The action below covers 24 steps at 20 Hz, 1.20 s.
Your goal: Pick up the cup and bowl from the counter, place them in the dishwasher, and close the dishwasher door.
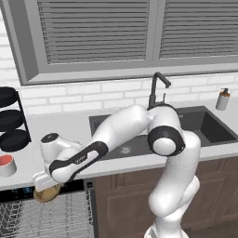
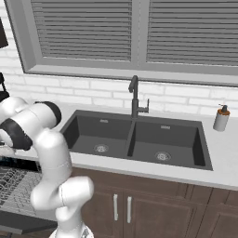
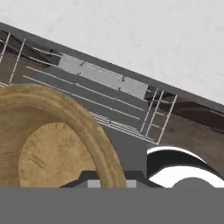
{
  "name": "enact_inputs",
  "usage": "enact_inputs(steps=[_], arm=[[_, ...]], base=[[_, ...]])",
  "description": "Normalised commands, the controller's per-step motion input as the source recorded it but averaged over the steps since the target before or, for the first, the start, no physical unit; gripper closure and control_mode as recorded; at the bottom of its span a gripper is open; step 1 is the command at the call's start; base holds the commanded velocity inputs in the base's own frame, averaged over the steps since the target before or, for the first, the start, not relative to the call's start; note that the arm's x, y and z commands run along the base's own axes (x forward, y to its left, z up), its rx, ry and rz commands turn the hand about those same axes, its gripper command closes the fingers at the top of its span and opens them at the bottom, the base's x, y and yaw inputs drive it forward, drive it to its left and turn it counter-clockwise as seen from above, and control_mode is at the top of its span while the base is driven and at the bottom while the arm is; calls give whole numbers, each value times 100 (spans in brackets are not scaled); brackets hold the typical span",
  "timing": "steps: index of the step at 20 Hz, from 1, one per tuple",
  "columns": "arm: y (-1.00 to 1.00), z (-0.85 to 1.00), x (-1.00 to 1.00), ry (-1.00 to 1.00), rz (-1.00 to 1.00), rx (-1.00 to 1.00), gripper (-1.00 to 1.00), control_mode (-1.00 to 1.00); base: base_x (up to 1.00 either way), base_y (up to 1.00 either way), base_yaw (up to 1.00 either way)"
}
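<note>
The brown wooden bowl hangs tilted just off the counter's front edge, above the silver wire rack of the open dishwasher. My gripper is shut on its tan rim. In the hand view the bowl is at the lower left, its rim running down between my gripper's tips, with the rack beneath. The white cup with a red inside stands on the counter at the far left. The lowered dishwasher door and the rack lie to the arm's left.
A dark double sink with a black faucet is set in the counter to the right. A soap dispenser stands at the far right. Black plates stand in a holder at the back left. Brown cabinets sit under the sink.
</note>
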Motion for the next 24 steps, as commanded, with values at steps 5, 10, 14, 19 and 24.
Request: enact_inputs(steps=[5, 10, 14, 19, 24], arm=[[-9, 34, -72, 0, -1, 0, 100, -100], [0, 56, -51, 0, -11, 0, 100, -100], [11, 60, -32, 4, -18, -6, 100, -100], [43, 30, -1, 19, -22, -24, 100, -100], [60, 3, 0, 28, -30, -36, 100, -100]], base=[[0, 0, 0], [0, 0, 0], [0, 0, 0], [0, 0, 0], [0, 0, 0]])
